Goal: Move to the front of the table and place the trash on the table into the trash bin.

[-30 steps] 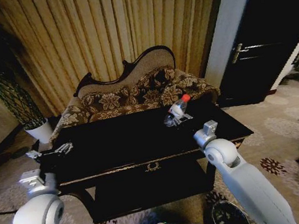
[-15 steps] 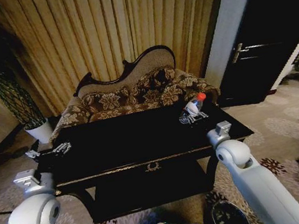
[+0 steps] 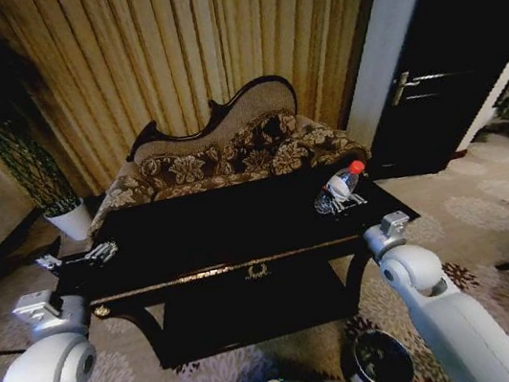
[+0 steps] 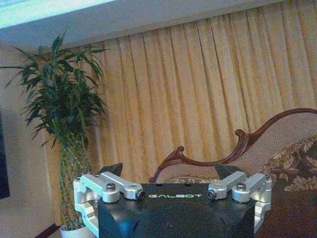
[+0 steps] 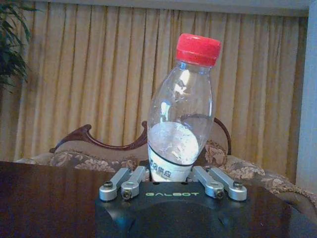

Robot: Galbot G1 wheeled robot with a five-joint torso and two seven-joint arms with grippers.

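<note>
The word "GALBOT" stands in pale letters on the dark body of the left gripper (image 4: 175,196), centred between its two silver linkages in the left wrist view. The same word "GALBOT" stands on the dark body of the right gripper (image 5: 172,194), just below the foot of the bottle (image 5: 181,128) in the right wrist view. The bottle carries a white label band around its middle with a row of small dark characters at about 7 o'clock on the band; they are too small to read. In the head view no lettering can be made out on the bin (image 3: 382,361) or anywhere else.
</note>
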